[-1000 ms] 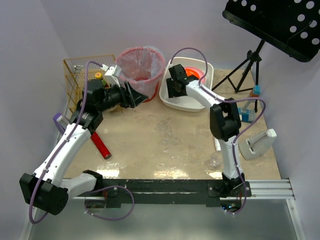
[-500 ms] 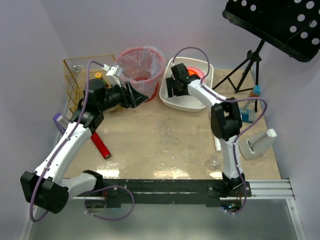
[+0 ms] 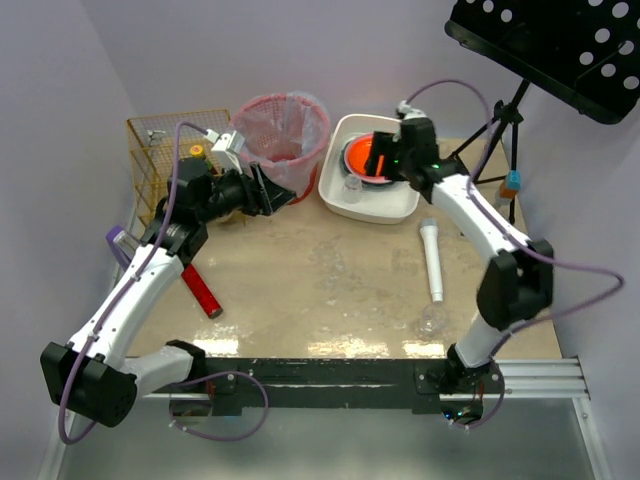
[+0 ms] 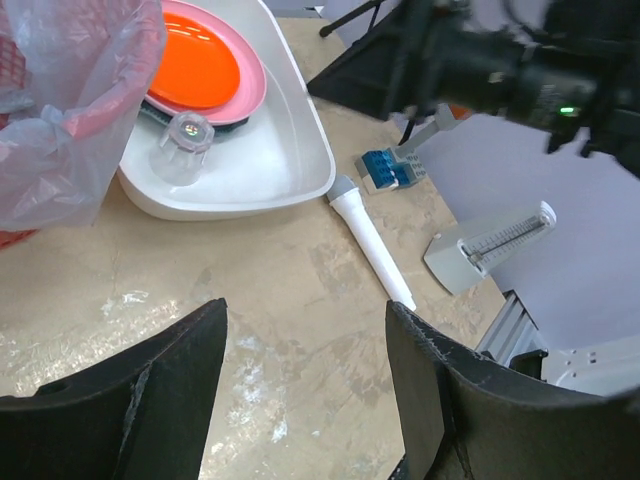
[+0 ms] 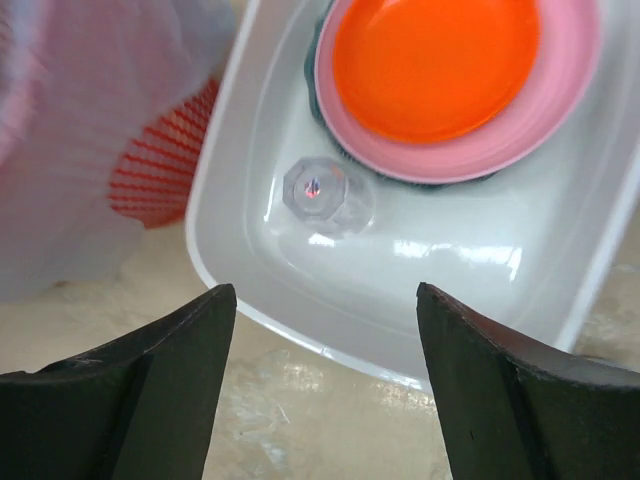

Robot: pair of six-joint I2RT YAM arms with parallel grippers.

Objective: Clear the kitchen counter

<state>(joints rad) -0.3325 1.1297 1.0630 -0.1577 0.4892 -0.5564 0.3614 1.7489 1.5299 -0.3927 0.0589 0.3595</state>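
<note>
The kitchen counter [image 3: 330,280] is a beige marbled top. On it lie a white cylinder with a grey tip [image 3: 432,262], a red cylinder [image 3: 200,290] and a clear glass [image 3: 432,320]. The white tub [image 3: 385,212] at the back holds an orange plate [image 5: 435,65] on a pink plate and a clear glass [image 5: 322,192]. My right gripper [image 3: 380,160] hangs open and empty above the tub, seen also in the right wrist view [image 5: 325,290]. My left gripper [image 3: 283,192] is open and empty beside the red bin, above the counter [image 4: 305,305].
A red mesh bin with a clear bag [image 3: 283,130] stands left of the tub. A yellow wire basket [image 3: 165,160] with a bottle is at the back left. A white device [image 4: 490,245] and a blue object [image 4: 385,170] sit at the right. A black tripod stands behind.
My right arm has swung to the right, its gripper drawn back from the tub's left side to over its middle. The glass in the tub and the white cylinder now show. The left arm is still.
</note>
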